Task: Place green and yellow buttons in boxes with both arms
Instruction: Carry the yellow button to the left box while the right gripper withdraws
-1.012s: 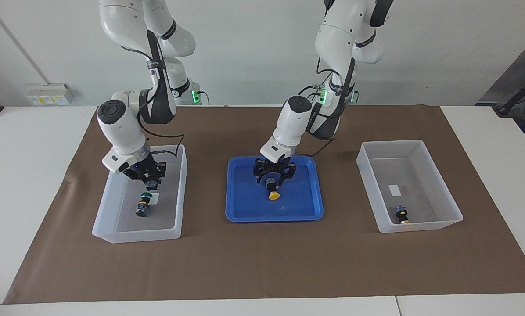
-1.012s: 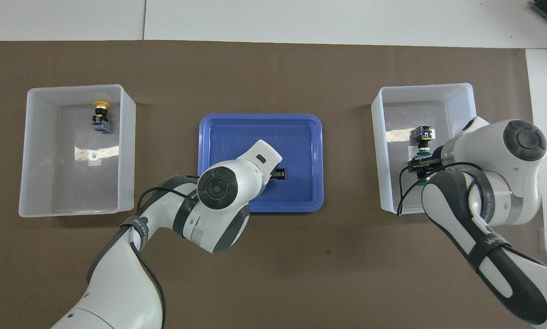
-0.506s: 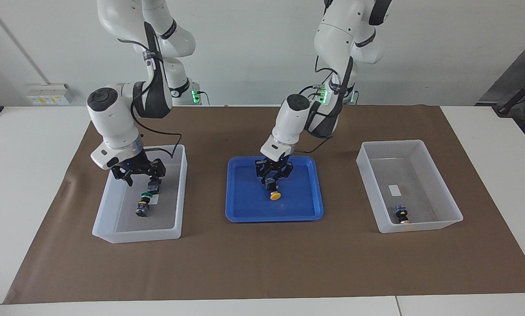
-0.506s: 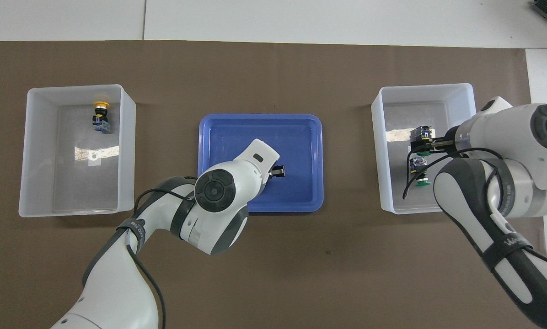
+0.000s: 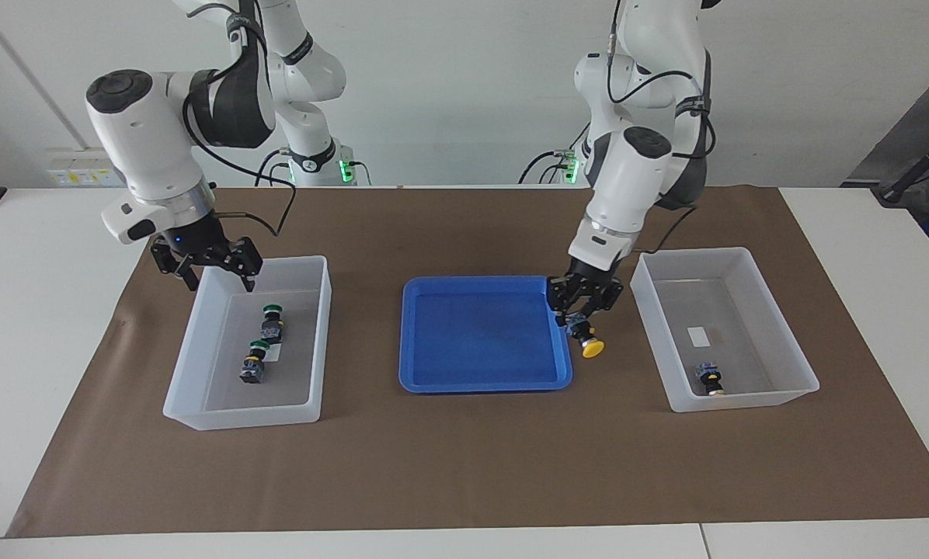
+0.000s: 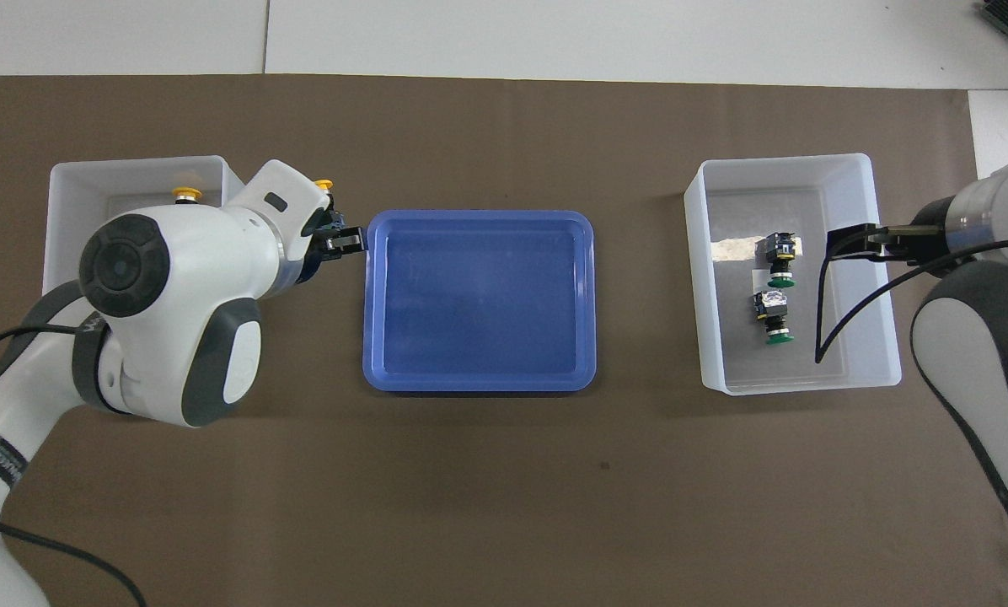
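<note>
My left gripper [image 5: 582, 310] is shut on a yellow button [image 5: 589, 345] and holds it in the air over the mat between the blue tray [image 5: 480, 341] and the box at the left arm's end [image 5: 744, 400]. A second yellow button [image 5: 711, 379] lies in that box. In the overhead view the left gripper [image 6: 335, 240] sits between that box [image 6: 133, 160] and the tray [image 6: 479, 295]. My right gripper [image 5: 207, 270] is open and empty, raised over the outer edge of the other box [image 5: 239, 417]. Two green buttons [image 5: 272, 320] [image 5: 253, 363] lie in that box.
The blue tray holds nothing. A brown mat [image 5: 464, 466] covers the table. The overhead view shows the green buttons [image 6: 780, 261] [image 6: 774, 319] in their box [image 6: 799, 384], with the right gripper [image 6: 858, 240] at its outer edge.
The left gripper lifted the yellow button out of the blue tray and carried it toward the box at its end. The right gripper let go of a green button in its box and rose away.
</note>
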Motion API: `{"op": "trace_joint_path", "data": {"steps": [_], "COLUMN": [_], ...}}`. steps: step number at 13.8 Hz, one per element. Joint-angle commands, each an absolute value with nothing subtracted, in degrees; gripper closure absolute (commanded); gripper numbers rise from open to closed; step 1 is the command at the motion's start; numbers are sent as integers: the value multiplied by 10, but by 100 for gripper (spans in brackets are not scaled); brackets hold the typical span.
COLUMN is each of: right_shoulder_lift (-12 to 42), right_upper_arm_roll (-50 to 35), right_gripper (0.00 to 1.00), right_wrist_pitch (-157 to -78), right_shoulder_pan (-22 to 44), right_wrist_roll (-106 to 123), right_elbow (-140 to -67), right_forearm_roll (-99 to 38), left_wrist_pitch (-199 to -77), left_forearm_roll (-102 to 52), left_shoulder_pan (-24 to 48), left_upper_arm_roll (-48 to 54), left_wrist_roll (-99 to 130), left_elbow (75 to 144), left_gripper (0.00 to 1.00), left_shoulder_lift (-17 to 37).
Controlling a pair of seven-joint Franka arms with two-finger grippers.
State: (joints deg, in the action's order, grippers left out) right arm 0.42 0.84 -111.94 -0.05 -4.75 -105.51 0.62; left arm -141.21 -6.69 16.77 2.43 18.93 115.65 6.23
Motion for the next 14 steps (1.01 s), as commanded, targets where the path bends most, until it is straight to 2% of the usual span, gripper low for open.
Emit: {"op": "trace_joint_path", "data": {"steps": [1,3,5,7,14], "right_shoulder_lift": [-8,-6,-13,-41,-53], "right_upper_arm_roll": [4,4,4,5,3], "right_gripper": [0,0,0,0,0], "right_wrist_pitch": [-1028,-951,-905,-899,-863], "right_shoulder_pan": [-2,-4,-4,-6,-9], "right_wrist_roll": [-80,-80,-81,-80,-76], "right_elbow": [-995,-935,-907,-904,-906], "right_forearm_roll": [7,7,9,24,20], "left_wrist_pitch": [-1402,-1413,-1418,-1417,-1449], "left_forearm_roll": [-65,-66,-67,-68,-73], "left_shoulder_pan": [99,45,3,-29,-78], "left_upper_arm_roll": [31,33,33,33,33], "left_wrist_roll": [105,9,-54,-115,-149], "left_elbow": [1146,1147,1153,1158,1149], "left_gripper": [100,100,100,100,100], "left_shoulder_lift": [62,65,65,69,151]}}
